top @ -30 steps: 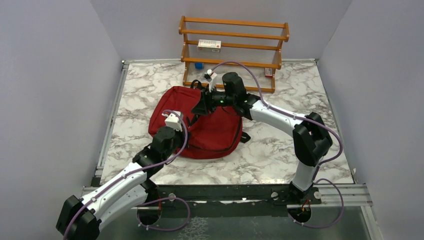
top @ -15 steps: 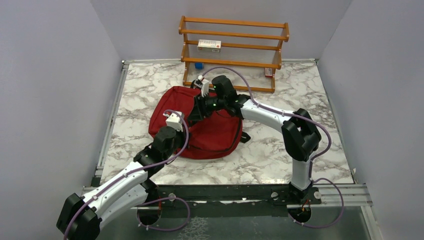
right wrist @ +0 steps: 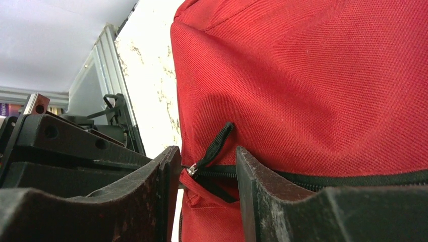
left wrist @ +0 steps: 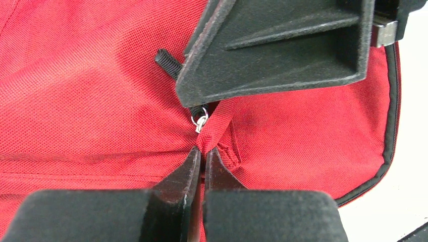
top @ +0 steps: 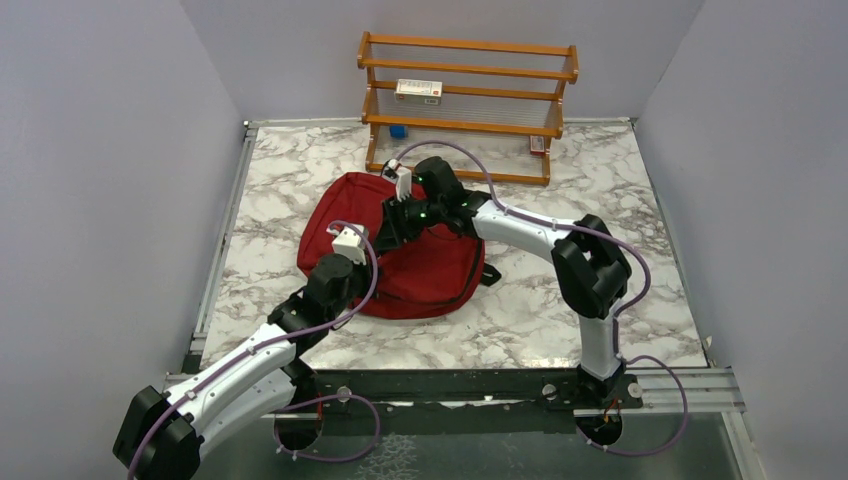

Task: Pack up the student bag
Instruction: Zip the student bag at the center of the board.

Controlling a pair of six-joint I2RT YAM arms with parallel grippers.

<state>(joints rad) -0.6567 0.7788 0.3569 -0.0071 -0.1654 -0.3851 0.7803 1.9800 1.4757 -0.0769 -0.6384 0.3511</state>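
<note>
The student bag [top: 430,265], a dark-red backpack, lies flat on the marble table [top: 560,300]. My left gripper [left wrist: 203,151] is shut on a red fabric tab [left wrist: 218,123] at the end of the bag's zipper. My right gripper [right wrist: 208,156] is open, its fingers standing on either side of the black zipper pull [right wrist: 217,143] and its metal ring. In the top view both grippers meet just left of the bag's middle: the right gripper [top: 388,232] faces the left gripper [top: 368,250]. One right finger [left wrist: 272,50] fills the top of the left wrist view. The zipper line [right wrist: 353,179] looks closed.
A wooden rack [top: 468,95] stands at the back of the table with a white box [top: 418,90] on a shelf, a small blue item [top: 398,131] and a small red item [top: 537,145] lower down. Grey walls enclose the table on three sides.
The right arm has slid left across the bag's top toward the left gripper, and its jaws have widened slightly. The left arm and the bag have stayed put.
</note>
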